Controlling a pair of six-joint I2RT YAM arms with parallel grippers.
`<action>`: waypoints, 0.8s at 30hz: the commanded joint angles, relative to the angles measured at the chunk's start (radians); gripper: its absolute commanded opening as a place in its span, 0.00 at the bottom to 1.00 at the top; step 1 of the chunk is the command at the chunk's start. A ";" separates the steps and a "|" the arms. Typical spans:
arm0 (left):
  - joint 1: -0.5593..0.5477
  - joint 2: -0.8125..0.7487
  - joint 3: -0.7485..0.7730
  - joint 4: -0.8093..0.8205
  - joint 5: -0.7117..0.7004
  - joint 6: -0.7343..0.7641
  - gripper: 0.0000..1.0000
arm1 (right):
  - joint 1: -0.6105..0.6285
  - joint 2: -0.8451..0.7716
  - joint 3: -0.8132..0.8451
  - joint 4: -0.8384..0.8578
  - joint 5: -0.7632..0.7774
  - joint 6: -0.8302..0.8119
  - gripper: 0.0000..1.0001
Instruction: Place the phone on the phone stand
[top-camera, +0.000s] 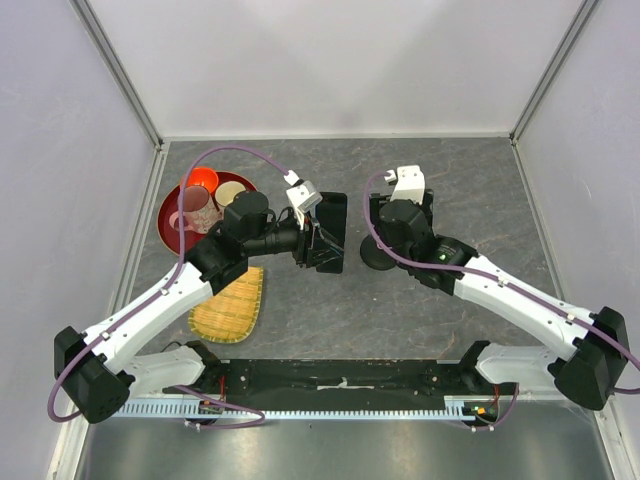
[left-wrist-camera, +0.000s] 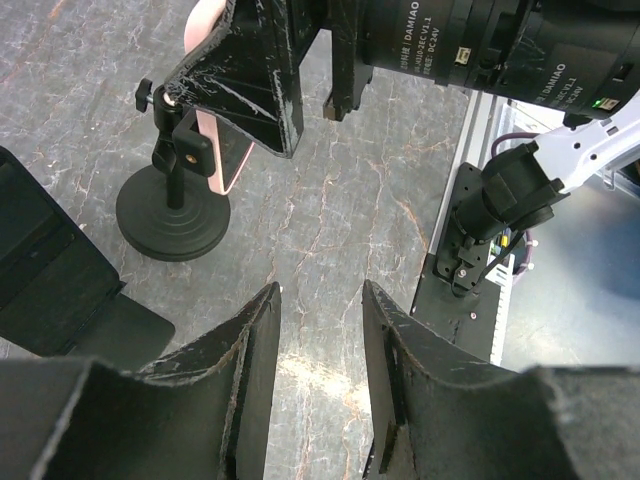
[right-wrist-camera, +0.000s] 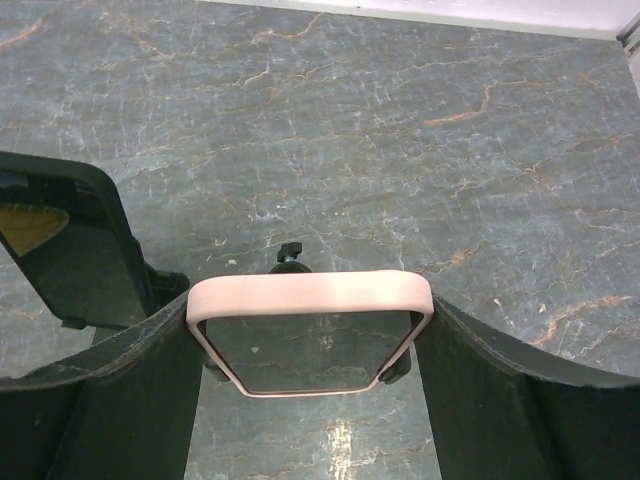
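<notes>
Left arm (top-camera: 150, 312) and right arm (top-camera: 520, 300): white links, black joints, purple cables (top-camera: 240, 150) looped outside. Black fingers (left-wrist-camera: 250, 380) scuffed; DAMIAO print (left-wrist-camera: 425, 45) on motor.

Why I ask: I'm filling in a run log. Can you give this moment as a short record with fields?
right hand: closed on the phone, one finger on each side edge
phone: pink case, held at the clamp of the phone stand; cannot tell whether it is seated
left hand: partly open, empty, over the bare table
task status: placement not confirmed
other items: red tray with cups, woven mat
</notes>
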 joint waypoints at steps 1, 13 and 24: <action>-0.002 -0.005 0.005 0.019 -0.005 0.005 0.45 | 0.001 0.011 0.054 0.106 0.096 0.035 0.00; -0.002 0.003 0.004 0.017 -0.020 0.007 0.45 | 0.008 0.060 0.114 -0.080 0.215 0.264 0.11; -0.001 -0.013 -0.004 0.021 -0.048 0.020 0.45 | 0.009 -0.003 0.126 -0.107 0.051 0.195 0.93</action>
